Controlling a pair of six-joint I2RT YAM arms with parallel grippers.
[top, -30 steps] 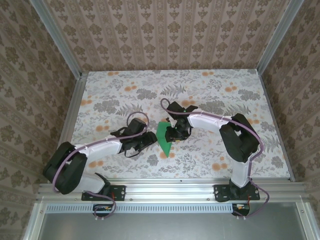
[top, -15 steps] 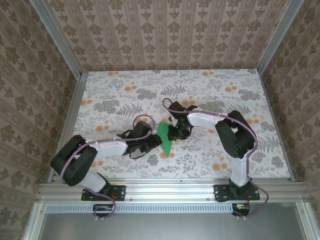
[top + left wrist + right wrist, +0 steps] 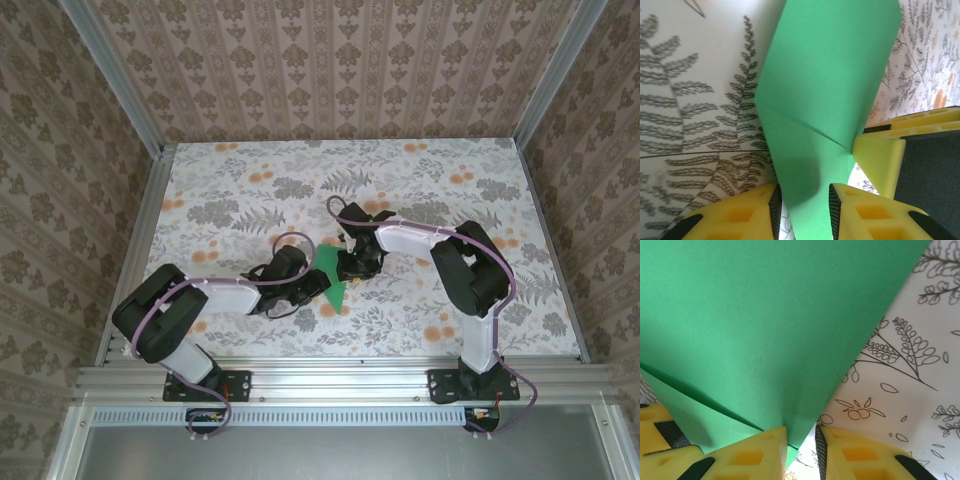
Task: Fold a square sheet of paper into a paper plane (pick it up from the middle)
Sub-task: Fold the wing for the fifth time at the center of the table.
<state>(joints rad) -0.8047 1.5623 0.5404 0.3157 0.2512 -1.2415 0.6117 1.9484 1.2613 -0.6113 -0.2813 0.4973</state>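
item: thin bright-green paper sheet (image 3: 331, 276), creased, lying on the white floral-print tabletop (image 3: 230, 190) near the middle, between the two arms. from above it reads as a narrow wedge with its point toward the near edge. its right edge is covered by the right gripper and its left edge by the left gripper, so the full outline cannot be made out.

left gripper (image 3: 802, 207): yellow fingers (image 3: 747, 215) stand moderately apart, and the green paper sheet (image 3: 830, 75) fills the gap between them. one diagonal crease crosses the sheet. the lower part of the sheet runs off the bottom of the left wrist view. whether the pads touch the paper cannot be told. at the right of this view a yellow finger of the other gripper meets the sheet's edge.

right gripper (image 3: 801, 442): yellow fingers (image 3: 750, 455) sit close together with a narrow gap, and a corner of the green paper sheet (image 3: 765, 325) runs into it. whether the gripper pinches the corner or only rests over it cannot be told. the sheet is cut off at the top and left of the right wrist view. a fold line shows at lower left, but the number of layers is unclear.
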